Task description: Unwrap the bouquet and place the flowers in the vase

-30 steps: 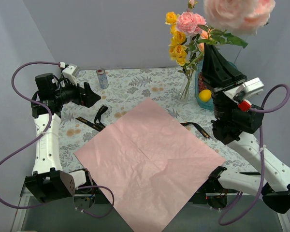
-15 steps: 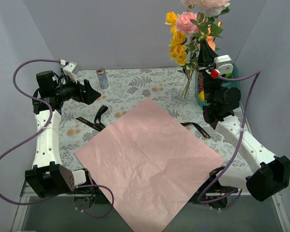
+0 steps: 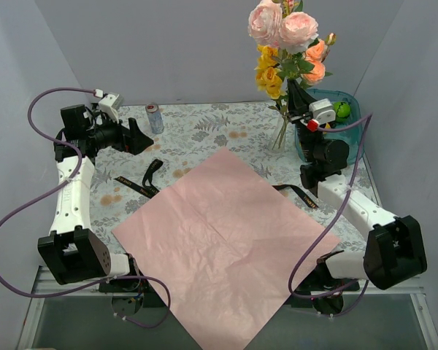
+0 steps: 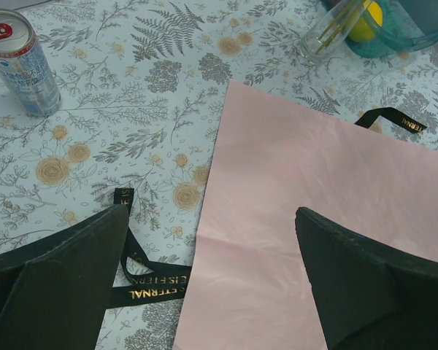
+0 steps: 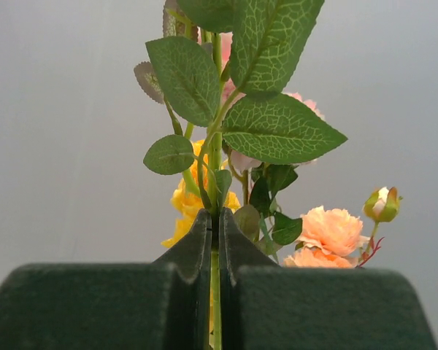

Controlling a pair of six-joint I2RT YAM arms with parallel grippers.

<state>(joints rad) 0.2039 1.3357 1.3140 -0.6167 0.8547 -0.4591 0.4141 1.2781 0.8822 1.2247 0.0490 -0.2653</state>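
You are clamping one flower (image 5: 277,131), stem upright, in the right pincer (image 3: 292,86), hovering just above-right of the vase (image 3: 281,135).

Gold capitals on the black ribbon (image 4: 142,288) read "ETERNAL" on each of its two overlapping lengths, while the printing on the silver can (image 4: 22,62) is too small to read.

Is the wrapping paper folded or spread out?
Spread out. The paper lies open on the table as one flat sheet, pink side up, with only faint creases.
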